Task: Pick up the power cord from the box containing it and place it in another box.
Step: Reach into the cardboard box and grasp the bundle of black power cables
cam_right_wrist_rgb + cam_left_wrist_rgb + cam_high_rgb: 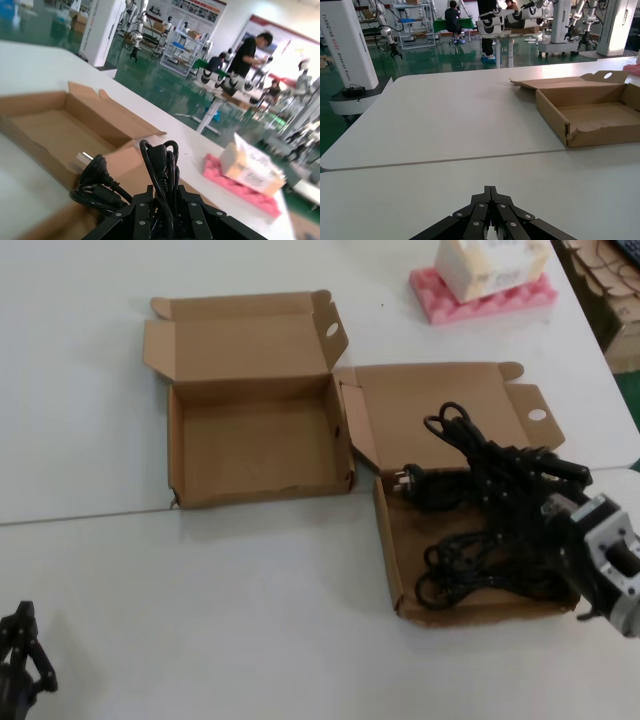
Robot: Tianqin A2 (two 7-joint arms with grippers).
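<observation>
Power cord (159, 170) pinched between right gripper (165, 207) fingers, above its box (470, 612)

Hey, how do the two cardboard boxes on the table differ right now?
The left box is empty; the right box holds black power cords. The right gripper works over the right box, clamping a cord; nothing is at the left one. Both are open brown mailers.

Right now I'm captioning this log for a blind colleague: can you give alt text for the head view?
The right end effector is shut on a black power cord, lifting its loops above the right-hand cardboard box, where more cords lie. An empty open box sits to its left, and the left end effector rests shut near the table's front edge.
</observation>
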